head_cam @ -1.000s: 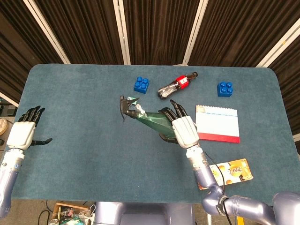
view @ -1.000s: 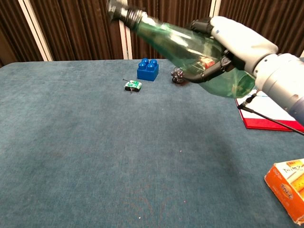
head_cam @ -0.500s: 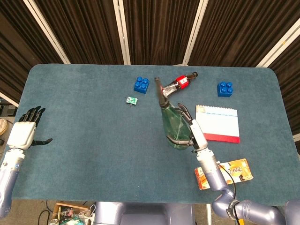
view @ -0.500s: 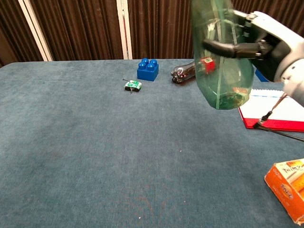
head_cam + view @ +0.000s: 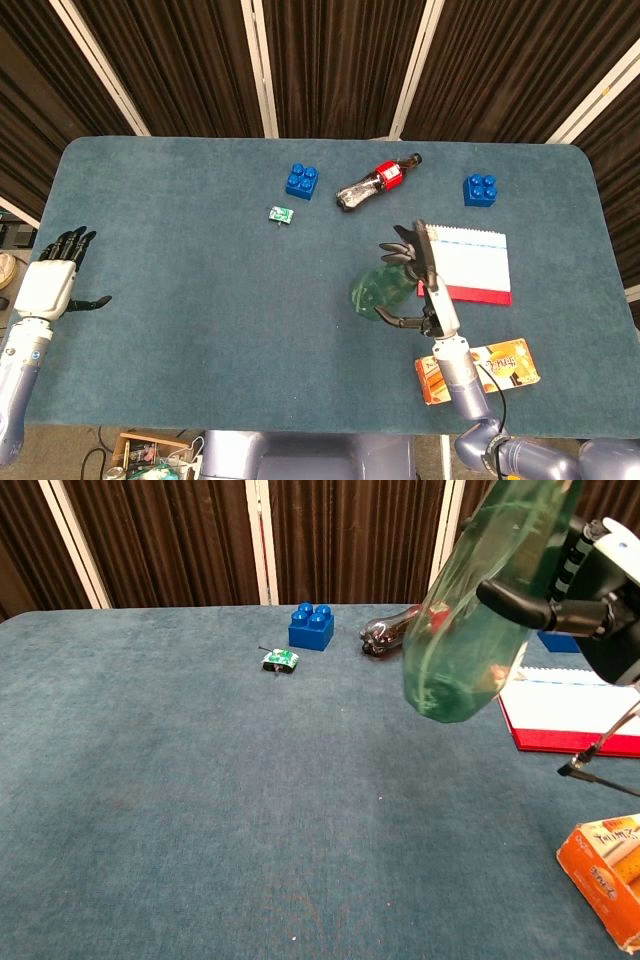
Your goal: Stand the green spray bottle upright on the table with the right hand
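The green spray bottle (image 5: 378,291) is a clear green plastic body, held in the air above the table (image 5: 200,320) by my right hand (image 5: 418,285), whose fingers wrap around its side. In the chest view the bottle (image 5: 470,620) is tilted, base down and to the left, with its top leaning up to the right and cut off by the frame's edge. My right hand (image 5: 575,580) grips it from the right. My left hand (image 5: 52,285) hovers over the table's left edge with its fingers apart, holding nothing.
A small green piece (image 5: 280,214) lies near a blue brick (image 5: 303,181) and a lying cola bottle (image 5: 375,183). A second blue brick (image 5: 481,190) sits at the back right. A white and red notebook (image 5: 465,263) and an orange box (image 5: 495,368) lie beside my right hand.
My right hand swung the bottle from slanting with its neck to the left, through upright, to leaning the other way, and moved nearer the notebook. The left hand stayed still.
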Controlling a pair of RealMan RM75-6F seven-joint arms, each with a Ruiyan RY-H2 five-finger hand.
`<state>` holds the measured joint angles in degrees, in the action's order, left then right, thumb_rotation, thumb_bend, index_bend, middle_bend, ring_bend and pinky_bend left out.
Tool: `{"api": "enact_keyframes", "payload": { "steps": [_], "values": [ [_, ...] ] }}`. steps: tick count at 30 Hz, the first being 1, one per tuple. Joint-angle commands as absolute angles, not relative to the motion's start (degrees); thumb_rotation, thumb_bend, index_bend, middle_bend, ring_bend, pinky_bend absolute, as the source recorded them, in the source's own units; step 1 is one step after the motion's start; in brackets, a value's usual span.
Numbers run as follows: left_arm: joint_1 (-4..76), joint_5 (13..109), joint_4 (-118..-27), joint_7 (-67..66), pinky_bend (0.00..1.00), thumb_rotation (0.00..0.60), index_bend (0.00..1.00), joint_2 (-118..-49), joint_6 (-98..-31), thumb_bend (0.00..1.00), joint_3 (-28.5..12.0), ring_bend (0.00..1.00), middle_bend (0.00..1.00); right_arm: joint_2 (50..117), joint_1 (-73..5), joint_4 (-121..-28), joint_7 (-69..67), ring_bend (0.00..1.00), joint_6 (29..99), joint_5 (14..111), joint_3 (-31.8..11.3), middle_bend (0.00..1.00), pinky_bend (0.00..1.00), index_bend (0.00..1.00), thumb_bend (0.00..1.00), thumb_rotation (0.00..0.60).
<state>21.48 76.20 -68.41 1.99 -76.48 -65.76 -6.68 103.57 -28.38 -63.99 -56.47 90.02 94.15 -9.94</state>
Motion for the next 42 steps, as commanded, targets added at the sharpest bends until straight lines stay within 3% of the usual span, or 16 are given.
{"api": "enact_keyframes", "payload": {
  "steps": [1,5,13,25,37,40,42],
  "values": [
    [21.4,76.31,-68.58,1.97,0.16,0.6,0.0,-76.4,-65.91,0.02,-6.6,0.01,0.0,107.13,-27.32,-58.95,-55.13,0.0,92.56,94.89,-9.13,0.19,0.16,0.85,0.42,0.6],
    [21.18,76.44,-68.91,2.2,0.16,0.6,0.0,-76.14,-66.32,0.02,-6.55,0.01,0.0,109.48,-27.44,-54.8,-53.52,0.0,93.79,95.31,-8.98,0.17,0.16,0.79,0.42,0.6],
    [20.74,76.68,-69.47,3.05,0.16,0.6,0.0,-75.51,-67.16,0.02,-6.59,0.01,0.0,110.39,-27.4,-53.71,-51.06,0.0,93.22,95.09,-8.1,0.21,0.16,0.86,0.46,0.6],
    [20.41,76.85,-70.13,3.05,0.16,0.6,0.0,-75.07,-67.87,0.02,-6.56,0.01,0.0,110.72,-27.36,-50.1,-41.21,0.0,88.16,95.83,-4.05,0.22,0.16,0.87,0.47,0.6],
    [20.49,76.91,-70.26,3.1,0.16,0.6,0.0,-75.04,-67.55,0.02,-6.43,0.01,0.0,108.17,-27.86,-52.74,-33.94,0.0,83.12,94.16,-3.54,0.22,0.15,0.87,0.47,0.6],
    [20.53,76.91,-70.3,3.1,0.16,0.6,0.0,-75.07,-67.53,0.02,-6.45,0.01,0.0,107.08,-28.21,-54.47,-32.16,0.0,81.67,93.69,-3.63,0.18,0.14,0.8,0.47,0.6],
    [20.54,76.87,-70.25,3.1,0.16,0.6,0.0,-75.09,-67.47,0.02,-6.45,0.01,0.0,106.34,-28.35,-55.58,-31.4,0.0,80.96,93.56,-3.53,0.14,0.12,0.69,0.44,0.6]
  ]
}}
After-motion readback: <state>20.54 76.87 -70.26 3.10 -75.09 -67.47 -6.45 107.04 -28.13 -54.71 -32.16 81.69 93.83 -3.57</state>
